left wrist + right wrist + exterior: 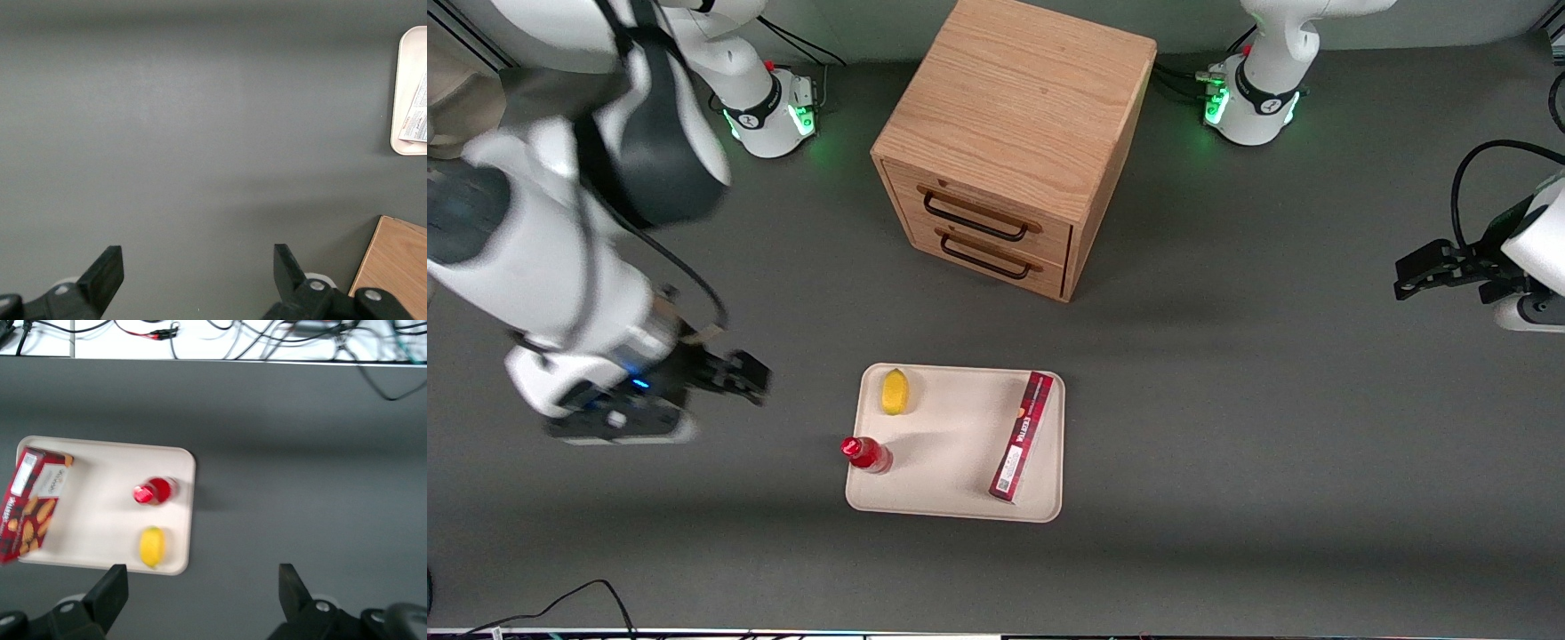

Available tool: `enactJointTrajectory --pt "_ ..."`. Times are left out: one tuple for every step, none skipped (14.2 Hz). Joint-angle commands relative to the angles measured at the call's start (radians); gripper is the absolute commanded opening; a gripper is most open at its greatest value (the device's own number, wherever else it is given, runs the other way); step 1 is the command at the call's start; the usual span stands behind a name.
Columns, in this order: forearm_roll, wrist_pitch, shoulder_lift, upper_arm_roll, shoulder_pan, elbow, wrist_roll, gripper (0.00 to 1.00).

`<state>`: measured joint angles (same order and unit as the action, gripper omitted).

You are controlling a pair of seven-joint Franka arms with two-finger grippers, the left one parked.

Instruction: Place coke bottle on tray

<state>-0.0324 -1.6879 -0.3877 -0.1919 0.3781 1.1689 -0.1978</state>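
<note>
The tool (pixel 734 373) hangs above bare worktop (pixel 1227 427) toward the working arm's end, its fingers (pixel 112 590) spread wide with nothing between them, well apart from the tray (pixel 960 444). The coke bottle (pixel 865 453) stands upright on the tray, just inside the rim that faces the working arm and near the tray corner closest to the worktop's front edge. A lemon (pixel 895 391) lies on the same tray, farther from the front camera than the bottle, and a dark-red box (pixel 1021 436) lies along the tray's edge toward the parked arm. A wooden drawer cabinet (pixel 1009 142) sits near the worktop's back edge. Judging by this, the placing looks done, and the step in hand is the retreat. To do it well, the arm should clear away high and keep the open fingers from sweeping back over the tray rim, since a slim upright bottle so close to the edge would likely topple at a light knock.
</note>
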Motion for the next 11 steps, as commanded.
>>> enactJointTrajectory --pt "0.017 -0.001 0.237 0.017 -0.089 0.231 0.102 1.00" --pt "0.017 -0.001 0.315 0.017 -0.117 0.297 0.106 1.00" --pt "0.019 0.001 0.381 0.017 -0.146 0.352 0.109 1.00" --pt "0.022 0.008 0.436 0.017 -0.171 0.394 0.148 1.00" --pt "0.022 0.023 0.464 0.012 -0.197 0.409 0.208 1.00" --pt "0.022 0.048 0.469 0.008 -0.215 0.408 0.236 1.00" --pt "0.020 0.057 0.469 0.006 -0.216 0.404 0.226 1.00" --pt "0.022 0.057 0.463 0.006 -0.216 0.400 0.219 1.00" --pt "0.022 0.057 0.458 0.006 -0.217 0.400 0.204 1.00" --pt "0.022 0.057 0.457 0.006 -0.216 0.397 0.180 1.00" --pt "0.020 0.057 0.457 0.006 -0.216 0.396 0.167 1.00"
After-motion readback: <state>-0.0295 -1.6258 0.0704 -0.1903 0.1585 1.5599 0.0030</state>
